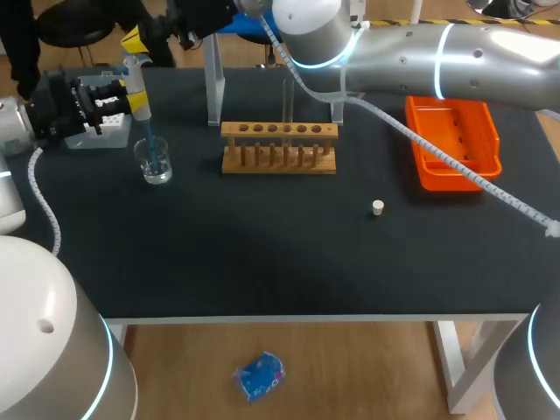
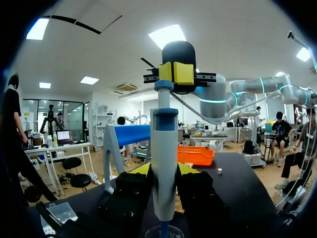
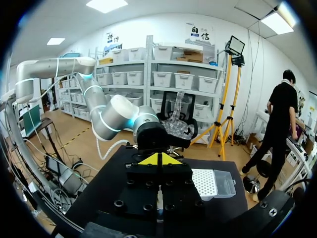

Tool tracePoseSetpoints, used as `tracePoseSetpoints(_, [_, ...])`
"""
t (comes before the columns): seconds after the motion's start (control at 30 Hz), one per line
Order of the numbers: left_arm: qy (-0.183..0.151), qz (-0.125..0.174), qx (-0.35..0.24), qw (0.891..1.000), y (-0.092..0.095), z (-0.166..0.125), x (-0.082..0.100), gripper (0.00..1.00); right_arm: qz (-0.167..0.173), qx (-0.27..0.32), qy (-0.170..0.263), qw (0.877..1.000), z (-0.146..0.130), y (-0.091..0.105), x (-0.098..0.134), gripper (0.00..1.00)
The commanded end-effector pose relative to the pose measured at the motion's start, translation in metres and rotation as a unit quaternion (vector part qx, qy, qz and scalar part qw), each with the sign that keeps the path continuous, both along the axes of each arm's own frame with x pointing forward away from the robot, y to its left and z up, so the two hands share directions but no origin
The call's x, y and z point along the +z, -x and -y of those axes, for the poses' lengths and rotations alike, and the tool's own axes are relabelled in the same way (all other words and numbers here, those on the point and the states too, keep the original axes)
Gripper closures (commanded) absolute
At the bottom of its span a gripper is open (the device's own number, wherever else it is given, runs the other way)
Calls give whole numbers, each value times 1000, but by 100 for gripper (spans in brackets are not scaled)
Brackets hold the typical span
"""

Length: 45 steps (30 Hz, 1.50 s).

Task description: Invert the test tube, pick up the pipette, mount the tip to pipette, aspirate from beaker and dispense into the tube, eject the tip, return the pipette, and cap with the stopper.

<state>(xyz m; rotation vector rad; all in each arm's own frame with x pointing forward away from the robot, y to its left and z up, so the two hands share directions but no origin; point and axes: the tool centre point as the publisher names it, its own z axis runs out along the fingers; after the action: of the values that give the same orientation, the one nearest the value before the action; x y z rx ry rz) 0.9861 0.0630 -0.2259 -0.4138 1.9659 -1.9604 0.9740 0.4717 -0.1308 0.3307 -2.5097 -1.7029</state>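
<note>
Pipette (image 1: 138, 87): was clamped by left gripper (image 2: 163, 169), tip (image 1: 151, 145) in beaker (image 1: 156, 166).
Right gripper (image 3: 158, 159): was clenched atop plunger (image 2: 164, 85).
Undone: dispensing through capping.

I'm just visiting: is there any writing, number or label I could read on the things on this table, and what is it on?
None can be read. The pipette, beaker, wooden rack, orange tray and stopper show no legible words, numbers or labels; any marks on the pipette are too small to tell.
</note>
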Motion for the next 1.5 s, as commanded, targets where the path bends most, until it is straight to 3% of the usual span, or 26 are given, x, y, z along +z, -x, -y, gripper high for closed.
tracePoseSetpoints(0.03, [1, 1, 0, 1000, 0, 0, 0, 100, 0, 1, 3, 1000, -1, -5, 0, 100])
tracePoseSetpoints(0.77, [1, 1, 0, 1000, 0, 0, 0, 100, 3, 1, 1, 1000, -4, -12, -2, 100])
tracePoseSetpoints(1.5, [1, 1, 0, 1000, 0, 0, 0, 100, -2, 2, 7, 1000, -1, -8, -7, 100])
